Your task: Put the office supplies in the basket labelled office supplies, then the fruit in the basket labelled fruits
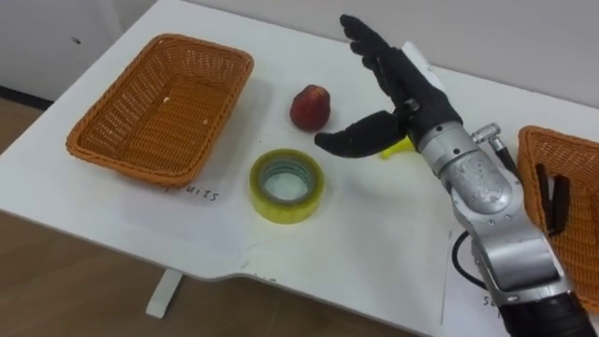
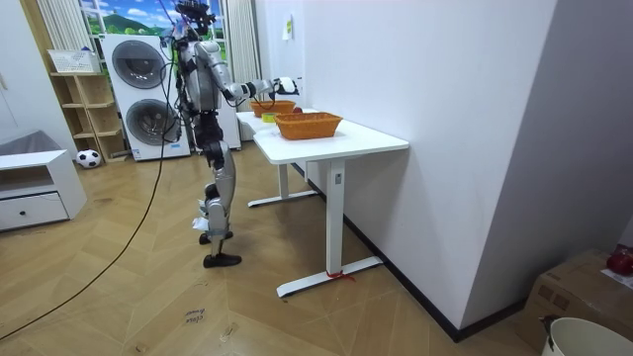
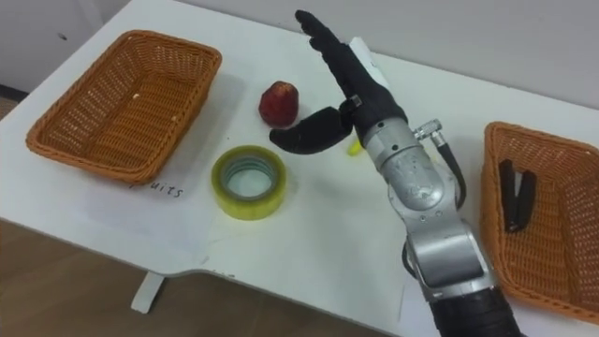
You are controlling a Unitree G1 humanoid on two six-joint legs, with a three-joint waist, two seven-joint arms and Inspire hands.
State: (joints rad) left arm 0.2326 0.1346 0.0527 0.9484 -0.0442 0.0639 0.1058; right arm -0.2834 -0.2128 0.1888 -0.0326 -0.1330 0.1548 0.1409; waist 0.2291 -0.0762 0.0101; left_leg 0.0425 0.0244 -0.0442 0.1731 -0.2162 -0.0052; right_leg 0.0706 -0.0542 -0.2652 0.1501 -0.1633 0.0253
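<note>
1. White counter (image 1: 374, 271) runs from the robot's side to a pale wall. In the room view the robot stands at the long side of it, one arm stretched over the top.
2. Nearest lies a yellow tape roll (image 1: 287, 185), flat, hole up, untouched.
3. Just past it the right hand (image 1: 412, 89) hovers with its fingers (image 1: 365, 42) straight and close together and the thumb swung out toward the fruit. It holds nothing.
4. A red fruit (image 1: 310, 108) sits on the counter just beside the thumb tip, apart from it, between the tape roll and the far edge.
5. To the left stands the left basket (image 1: 80, 140), bare inside. At the right is the right basket (image 3: 552, 150), holding a dark item (image 3: 513, 195).
6. The step looks like a reach for the fruit. With an office-type piece already at the right, the left basket is probably its home.
7. To do it well, bring the palm down over the fruit with the thumb on the near side and the fingers on the far side. Close evenly so it cannot roll, then lift clear of the tape roll and the wicker rim before letting go.
8. A yellow-green thing (image 1: 398, 148) is mostly hidden under the wrist and I cannot name it. The dark item's kind is unclear, and the right basket is cut by the frame edge.
</note>
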